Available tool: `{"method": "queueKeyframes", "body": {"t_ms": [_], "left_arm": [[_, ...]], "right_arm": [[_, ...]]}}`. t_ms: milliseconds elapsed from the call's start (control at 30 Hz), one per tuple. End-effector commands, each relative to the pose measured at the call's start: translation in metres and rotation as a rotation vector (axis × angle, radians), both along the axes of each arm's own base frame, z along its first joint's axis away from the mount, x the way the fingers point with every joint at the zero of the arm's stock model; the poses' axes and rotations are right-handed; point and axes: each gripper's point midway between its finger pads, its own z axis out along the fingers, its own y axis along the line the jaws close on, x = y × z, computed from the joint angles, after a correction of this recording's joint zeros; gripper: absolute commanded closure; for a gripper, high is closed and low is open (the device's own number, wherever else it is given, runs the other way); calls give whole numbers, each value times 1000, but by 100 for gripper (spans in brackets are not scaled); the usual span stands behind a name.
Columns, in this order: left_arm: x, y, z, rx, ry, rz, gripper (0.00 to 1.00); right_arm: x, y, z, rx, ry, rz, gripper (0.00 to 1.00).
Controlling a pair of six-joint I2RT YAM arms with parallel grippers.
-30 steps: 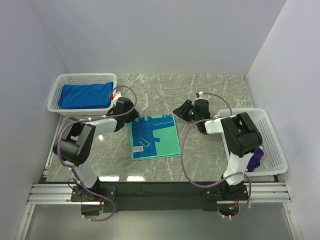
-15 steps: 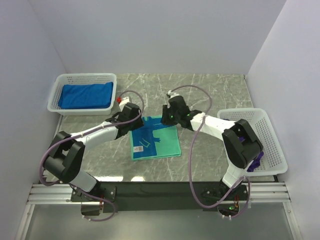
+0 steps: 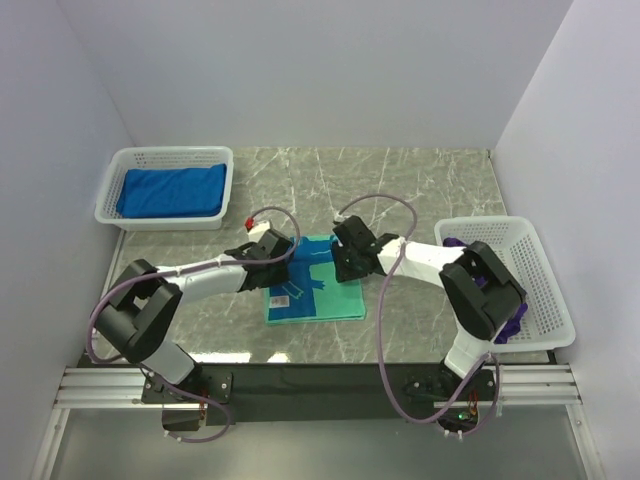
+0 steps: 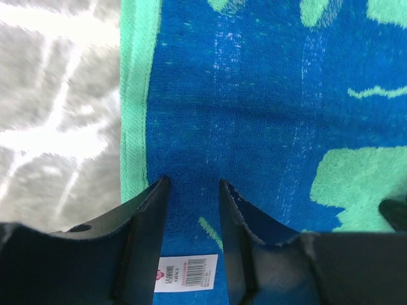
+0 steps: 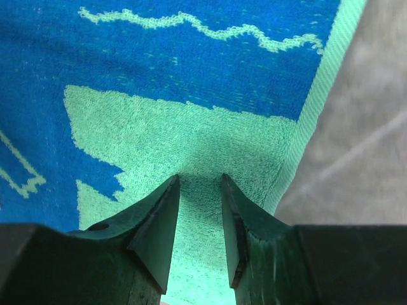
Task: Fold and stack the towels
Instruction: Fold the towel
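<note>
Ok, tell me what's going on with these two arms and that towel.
Both arms are working on the teal-and-blue patterned towel, which lies flat on the table. The left gripper is down near its left edge and the right gripper near its right edge, each with jaws parted and tips at the cloth; nothing is lifted yet. A folded blue towel sits in the left basket; a purple towel is in the right basket.

Marble table point(image 3: 420, 185): towel point(image 3: 315, 297) (teal-blue), left basket point(image 3: 160, 220), right basket point(image 3: 548, 290).
</note>
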Motion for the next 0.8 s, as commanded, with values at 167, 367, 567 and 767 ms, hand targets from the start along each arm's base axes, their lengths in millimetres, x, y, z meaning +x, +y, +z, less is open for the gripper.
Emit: {"method": "queueKeyframes", "body": {"t_ms": [167,367,567,767], "left_arm": [[-84,-10,-21,-3,177,-84,54],[-63,-5,41,31,14,-81,43],[-15,15,106,131,-136,-104,11],[15,46,128,127,-174,-170,1]], "right_arm": [[-96,-46,-19,-58,208,22,59],[-65,-42,44,1,49,88,51],[-8,-53,86,16,-27,174,37],[24,-53,90,39,-12,384,36]]}}
